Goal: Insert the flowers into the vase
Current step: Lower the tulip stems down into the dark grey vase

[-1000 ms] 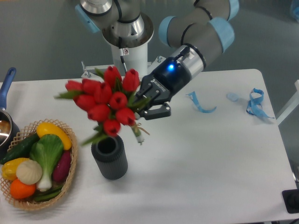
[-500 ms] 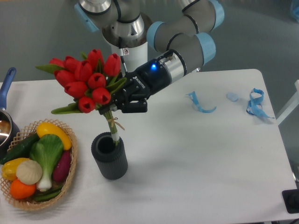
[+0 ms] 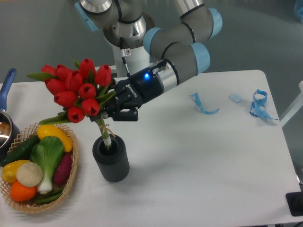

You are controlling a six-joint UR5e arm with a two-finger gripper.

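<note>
Stems entering the vase mouth

One end effector (image 3: 112, 105) is clamped on the flowers (image 3: 75, 90) just under the heads; the stem axis tilts, heads up-left, its tip below the grip and just inside the single vase (image 3: 111, 159), left of centre on the tabletop (image 3: 203, 161). One bunch, roughly ten red blooms

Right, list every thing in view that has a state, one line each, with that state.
Bunch of red artificial tulips: held tilted, stem ends in the vase mouth.
Short dark grey ribbed vase: upright on the table, stems entering.
Two-finger gripper: shut on the bunch below the blooms.
Woven wicker basket: filled with toy vegetables.
Blue ribbon strips: lying loose on the table.
</note>
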